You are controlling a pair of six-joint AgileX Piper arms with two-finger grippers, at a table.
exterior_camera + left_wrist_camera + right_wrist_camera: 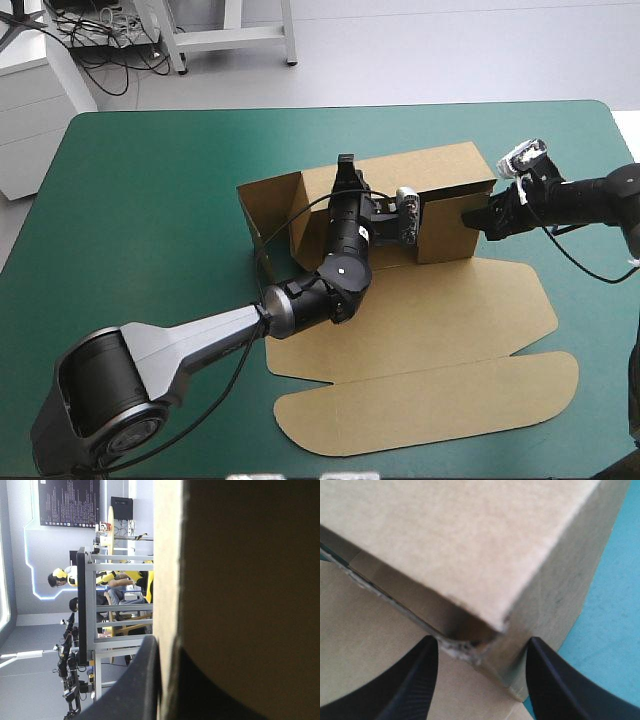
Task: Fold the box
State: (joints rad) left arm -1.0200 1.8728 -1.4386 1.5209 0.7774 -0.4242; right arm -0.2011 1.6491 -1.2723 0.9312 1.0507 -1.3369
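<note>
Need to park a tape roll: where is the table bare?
The teal-green cover is bare from the box out to the left and far edges; another strip lies at the right edge. Crowded: the middle, with left tool and right tool at the raised walls.

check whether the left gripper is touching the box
Touching. In the left wrist view the left gripper has its jaws clamped on the box wall, no gap either side.

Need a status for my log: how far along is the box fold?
Done: the box has its walls raised. In hand: the left tool pinches the far wall; the right tool, open, straddles the right near corner. Left: the lid lies flat.
</note>
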